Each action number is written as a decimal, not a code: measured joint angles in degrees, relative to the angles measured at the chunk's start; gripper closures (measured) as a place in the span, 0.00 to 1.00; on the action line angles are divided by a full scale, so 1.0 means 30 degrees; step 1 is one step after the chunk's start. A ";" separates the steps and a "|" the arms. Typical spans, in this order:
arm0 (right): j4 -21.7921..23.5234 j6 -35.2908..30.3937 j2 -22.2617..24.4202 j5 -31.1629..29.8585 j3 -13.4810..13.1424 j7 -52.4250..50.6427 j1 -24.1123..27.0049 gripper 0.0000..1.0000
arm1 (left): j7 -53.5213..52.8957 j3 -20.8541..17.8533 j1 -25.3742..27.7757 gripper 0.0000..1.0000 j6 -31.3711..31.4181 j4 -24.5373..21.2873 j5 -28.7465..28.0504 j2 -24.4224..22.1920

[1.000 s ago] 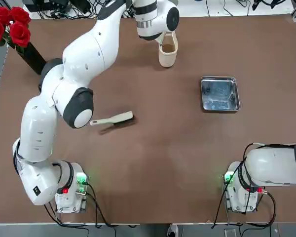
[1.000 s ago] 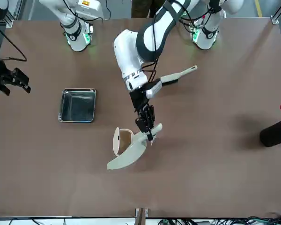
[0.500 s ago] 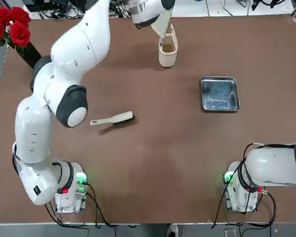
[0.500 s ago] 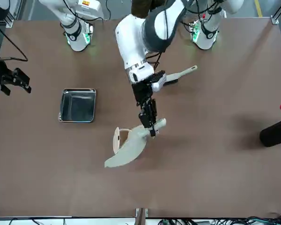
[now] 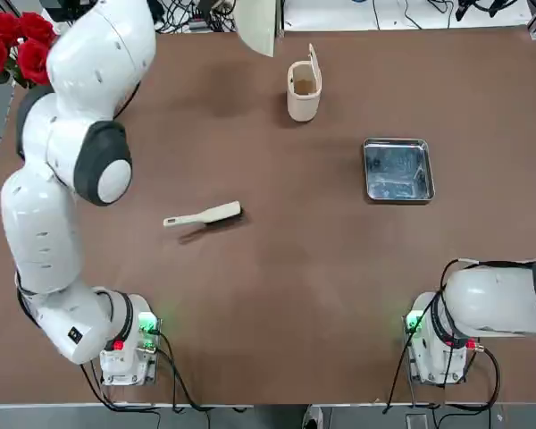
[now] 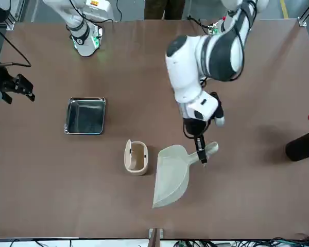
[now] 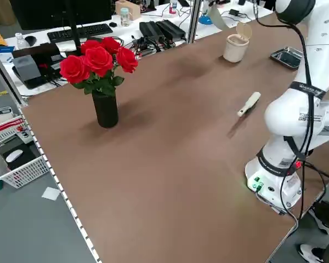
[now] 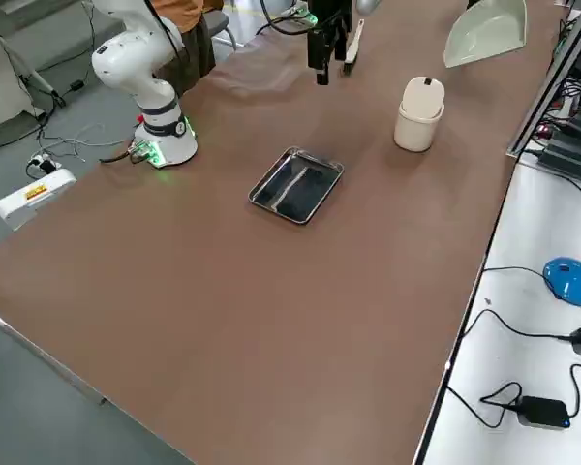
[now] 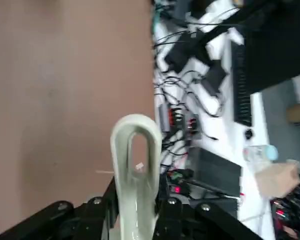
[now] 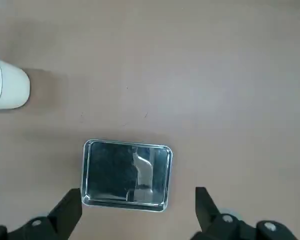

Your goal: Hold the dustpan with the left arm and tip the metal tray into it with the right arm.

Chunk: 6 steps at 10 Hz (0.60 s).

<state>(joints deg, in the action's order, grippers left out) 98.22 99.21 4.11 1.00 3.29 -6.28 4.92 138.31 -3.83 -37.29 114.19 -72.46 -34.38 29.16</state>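
The white left arm (image 6: 206, 56) is holding the cream plastic scoop-shaped dustpan (image 6: 171, 175) up in the air. In the front view the dustpan is in the lower middle of the frame, with its short handle pinched in the black left gripper (image 6: 201, 154). The left wrist view shows the two fingers squeezed tight on the loop handle, so the grip looks firm. In the top view the dustpan (image 5: 257, 22) is at the very top edge, a little left of the middle.

The shiny silver square metal tray (image 5: 397, 170) sits flat on the brown table (image 5: 286, 304), on the right side of the top view. Nothing is touching it. The right gripper (image 6: 15, 87) hangs at the far left edge of the front view, well apart from the tray. The right wrist view shows its fingers spread wide with nothing between them, and the tray (image 10: 127, 173) down below on the table.

A small cream upright bin with a lid flap (image 5: 304, 89) stands in the upper middle of the top view. A cream long-handled brush (image 5: 203, 215) lies left of the middle.

So the tipping looks done: the tray is empty. I think what is left is to put the dustpan down.
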 joint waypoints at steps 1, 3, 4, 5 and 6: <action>0.0002 -0.0024 0.0002 -0.0001 0.0000 0.0000 0.0001 0.00 | 0.0000 0.0119 0.0253 0.67 0.0615 -0.1690 0.0871 -0.0968; 0.0004 -0.0033 0.0003 -0.0002 -0.0003 0.0000 0.0003 0.00 | -0.0010 0.0202 0.0735 0.67 0.1970 -0.5646 0.2290 -0.3263; 0.0004 -0.0038 0.0003 -0.0002 -0.0001 0.0001 0.0003 0.00 | -0.0560 0.0219 0.1291 0.67 0.2512 -0.7243 0.3321 -0.3953; 0.0004 -0.0044 0.0003 -0.0003 0.0000 0.0002 0.0002 0.00 | -0.1339 0.0224 0.1860 0.67 0.3091 -0.8596 0.4534 -0.4255; 0.0004 -0.0050 0.0003 -0.0003 0.0001 0.0002 0.0003 0.00 | -0.1697 0.0226 0.2319 0.67 0.3671 -0.9846 0.5441 -0.4381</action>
<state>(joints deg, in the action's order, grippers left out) 98.23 99.06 4.12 1.00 3.30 -6.28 4.93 133.22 -3.15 -30.33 125.20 -101.99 -18.06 16.02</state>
